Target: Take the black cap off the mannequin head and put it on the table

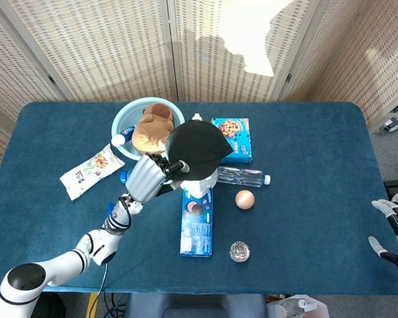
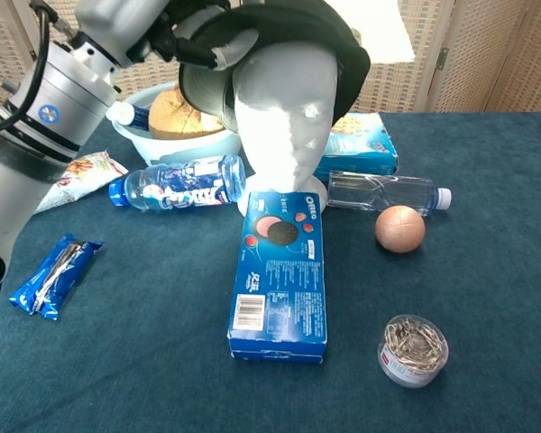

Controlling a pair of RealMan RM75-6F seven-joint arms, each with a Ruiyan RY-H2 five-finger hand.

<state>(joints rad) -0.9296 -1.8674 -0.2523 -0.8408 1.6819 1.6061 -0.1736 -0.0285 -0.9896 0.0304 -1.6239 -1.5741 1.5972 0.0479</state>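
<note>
"OREO" reads on the blue cookie box (image 2: 280, 275); the bottle (image 2: 178, 184) label print is too blurred to read

Blue table (image 1: 305, 139) — Oreo box (image 2: 280, 284) (flat).

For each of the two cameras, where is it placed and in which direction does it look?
Head view: high above the near table edge, looking steeply down; shows the left arm, the left hand gripping the cap, and the right hand at the right edge.
Chest view: low at the near edge, looking slantwise down across the table at the mannequin head; shows only the left arm and hand.
Both share the cap, left hand, Oreo box, ball and bottles.
</note>
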